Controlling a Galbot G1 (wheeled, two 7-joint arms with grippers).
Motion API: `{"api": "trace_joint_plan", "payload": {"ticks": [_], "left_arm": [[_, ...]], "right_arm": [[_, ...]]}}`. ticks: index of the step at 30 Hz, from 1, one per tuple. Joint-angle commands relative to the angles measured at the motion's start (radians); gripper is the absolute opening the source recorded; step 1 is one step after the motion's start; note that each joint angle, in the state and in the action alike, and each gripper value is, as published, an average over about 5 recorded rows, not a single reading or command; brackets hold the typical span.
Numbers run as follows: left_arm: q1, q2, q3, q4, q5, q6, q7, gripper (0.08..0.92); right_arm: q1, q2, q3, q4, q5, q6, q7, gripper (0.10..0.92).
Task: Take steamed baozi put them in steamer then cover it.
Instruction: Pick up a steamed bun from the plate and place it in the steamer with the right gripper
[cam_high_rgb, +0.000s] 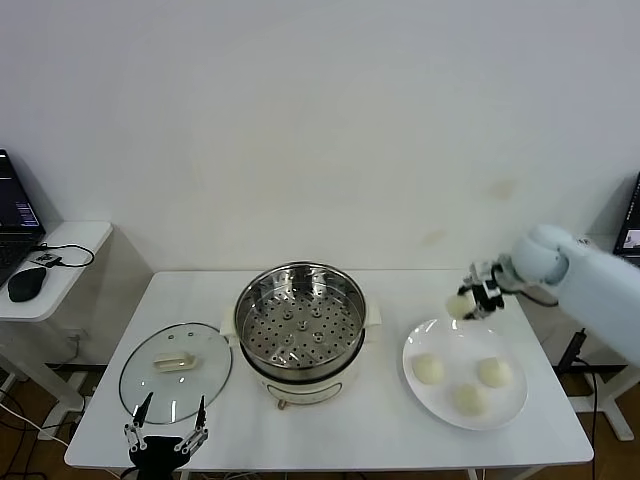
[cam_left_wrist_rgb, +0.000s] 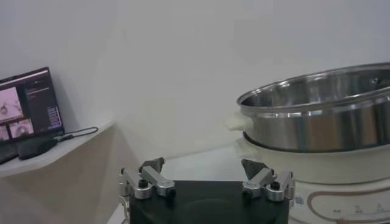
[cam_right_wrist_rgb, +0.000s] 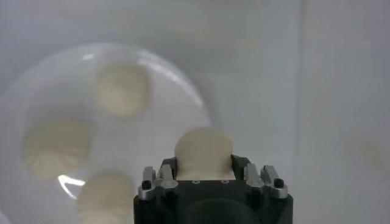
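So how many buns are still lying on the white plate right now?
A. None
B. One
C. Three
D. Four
C: three baozi lie on the plate, while the fourth baozi is pinched in the right tool, lifted above the plate's far edge; the steamer holds none.

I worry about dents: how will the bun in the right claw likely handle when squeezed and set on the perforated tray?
The bun in the right claw looks smooth, rounded and doughy, so it probably gives under pressure and may dent. Being round, it might roll a little on the steamer tray. It looks light for its size.
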Motion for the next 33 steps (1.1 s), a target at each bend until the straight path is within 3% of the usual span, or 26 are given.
{"api": "trace_joint_plan", "payload": {"ticks": [1,13,21,33], "left_arm": [[-0.001,0.003,-0.001,-0.001,-0.005,-0.002,0.000,0.823],[0.001,0.005,-0.035,-0.003,-0.027,-0.001,0.002,0.823],[0.002,0.005,-0.063,-0.013,-0.036,-0.002,0.002,0.823],[0.001,-0.002,-0.087,-0.016,-0.040,-0.004,0.002,0.823]], "right_arm": [[0.295,0.076,-0.181,0.054,0.152,-0.002,0.003,0.560],[0.337,0.456,-0.281,-0.025,0.197,0.168,0.087,0.560],[0.267,0.645,-0.330,-0.134,0.022,0.353,0.113,0.560],[0.145,0.724,-0.355,-0.283,-0.224,0.595,0.145,0.560]]}}
